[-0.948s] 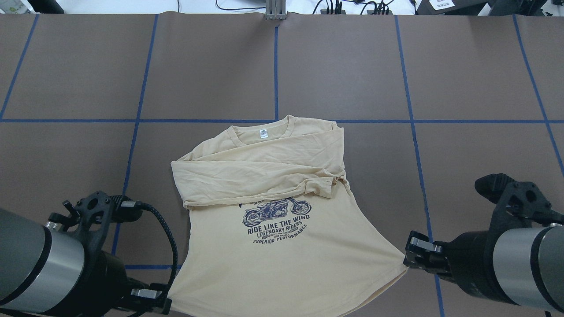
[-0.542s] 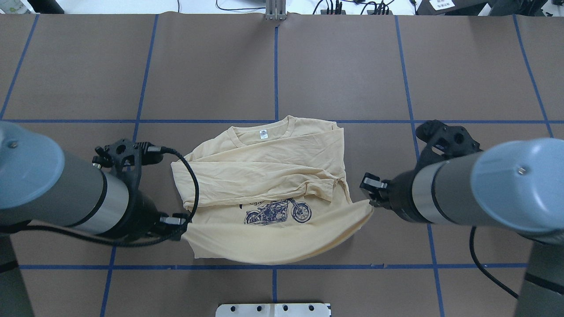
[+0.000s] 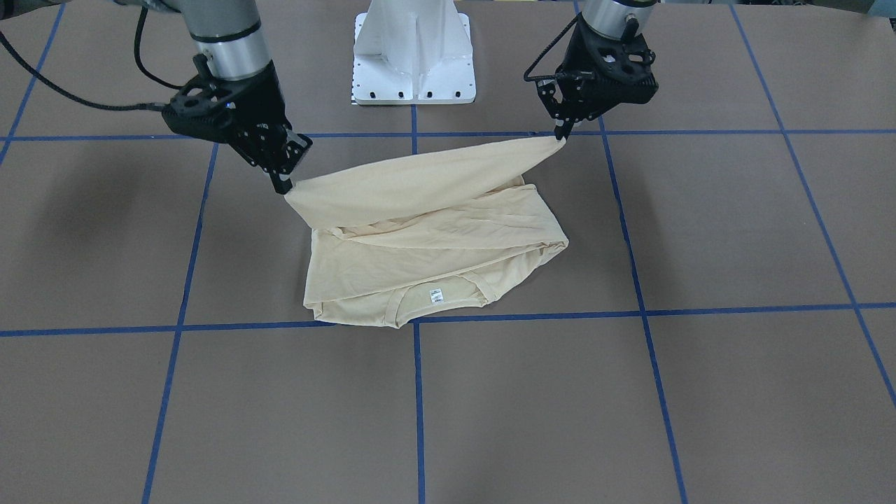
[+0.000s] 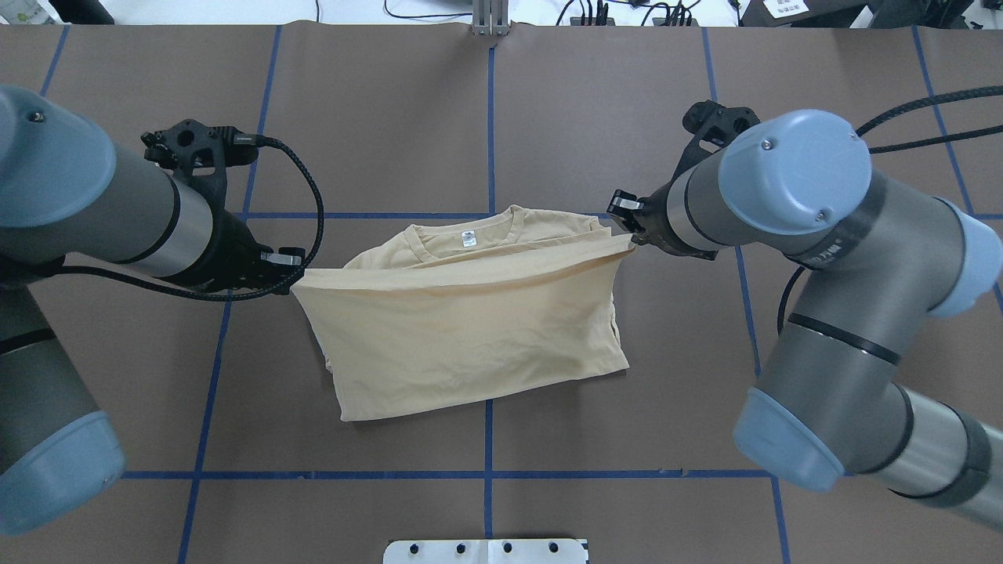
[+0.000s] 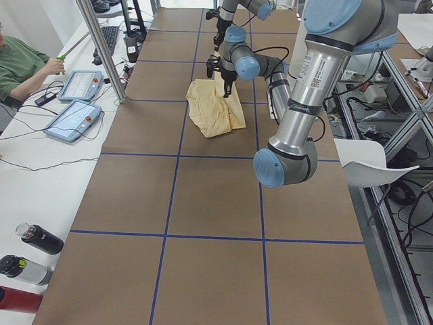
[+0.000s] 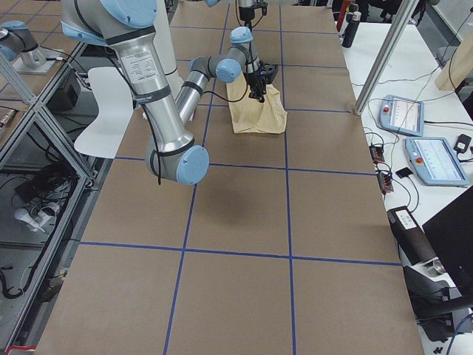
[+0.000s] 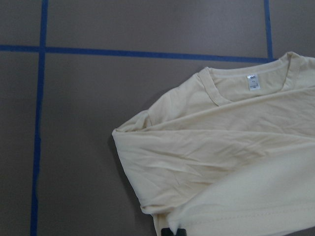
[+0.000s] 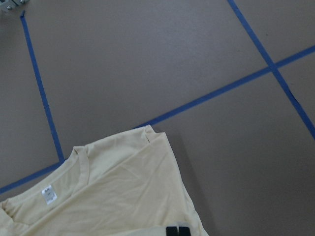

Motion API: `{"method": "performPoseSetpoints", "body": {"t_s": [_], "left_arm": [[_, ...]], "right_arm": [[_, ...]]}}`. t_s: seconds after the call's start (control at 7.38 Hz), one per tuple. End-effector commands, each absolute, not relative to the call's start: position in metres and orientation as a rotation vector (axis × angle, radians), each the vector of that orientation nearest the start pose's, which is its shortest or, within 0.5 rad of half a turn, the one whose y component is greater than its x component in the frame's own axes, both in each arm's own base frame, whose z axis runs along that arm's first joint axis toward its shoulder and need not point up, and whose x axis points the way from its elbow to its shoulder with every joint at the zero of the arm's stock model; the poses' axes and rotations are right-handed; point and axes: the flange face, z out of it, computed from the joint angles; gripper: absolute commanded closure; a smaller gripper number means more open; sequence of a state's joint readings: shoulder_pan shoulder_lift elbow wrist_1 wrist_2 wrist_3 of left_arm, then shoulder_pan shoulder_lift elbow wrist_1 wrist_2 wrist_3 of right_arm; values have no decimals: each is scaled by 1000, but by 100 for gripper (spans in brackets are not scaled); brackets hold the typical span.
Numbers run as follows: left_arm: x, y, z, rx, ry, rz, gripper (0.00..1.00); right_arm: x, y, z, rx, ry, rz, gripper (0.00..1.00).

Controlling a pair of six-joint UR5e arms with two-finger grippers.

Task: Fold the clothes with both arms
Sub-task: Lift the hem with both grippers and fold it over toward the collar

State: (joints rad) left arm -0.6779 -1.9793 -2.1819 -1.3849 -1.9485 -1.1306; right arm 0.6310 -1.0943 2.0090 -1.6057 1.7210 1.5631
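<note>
The cream-yellow T-shirt [image 4: 462, 337] lies mid-table, collar and white neck label [image 4: 468, 239] on the far side. Its lower half is lifted and stretched over the chest, so the print is hidden. My left gripper [image 4: 294, 270] is shut on one hem corner, and my right gripper [image 4: 631, 236] is shut on the other. Both hold the hem taut well above the shirt, short of the collar. In the front-facing view the left gripper [image 3: 560, 134] is on the right and the right gripper [image 3: 283, 187] on the left. Both wrist views show the collar and folded sleeves [image 7: 206, 147] [image 8: 123, 196] below.
The brown table [image 4: 627, 117] carries a grid of blue tape lines. The white base pedestal [image 3: 413, 49] stands at the robot's side of the shirt. Control tablets [image 5: 71, 118], bottles [image 5: 40, 238] and an operator [image 5: 20, 64] are at a side bench beyond the table's far edge.
Both grippers have moved away from the robot toward the collar, carrying the hem. The shirt's lower half now covers the motorcycle print.
</note>
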Motion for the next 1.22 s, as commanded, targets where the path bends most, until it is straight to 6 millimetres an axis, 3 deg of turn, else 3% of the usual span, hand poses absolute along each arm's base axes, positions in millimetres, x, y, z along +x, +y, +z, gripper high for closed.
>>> {"method": "performPoseSetpoints", "body": {"t_s": [0.0,0.14,0.27,0.54,1.08], "left_arm": [[361,-426,237,147,852,-66,100],[376,-432,251,149,830,-69,100],[391,-433,263,152,820,-59,100],[427,-420,284,141,773,-31,100],[453,-432,311,162,797,-14,100]], "right_arm": [[-425,-468,223,180,-934,509,100],[-435,-490,203,191,-941,524,100],[-432,-501,201,205,-933,524,100],[-443,-519,208,223,-894,490,100],[-478,-547,236,217,-842,480,100]]}}
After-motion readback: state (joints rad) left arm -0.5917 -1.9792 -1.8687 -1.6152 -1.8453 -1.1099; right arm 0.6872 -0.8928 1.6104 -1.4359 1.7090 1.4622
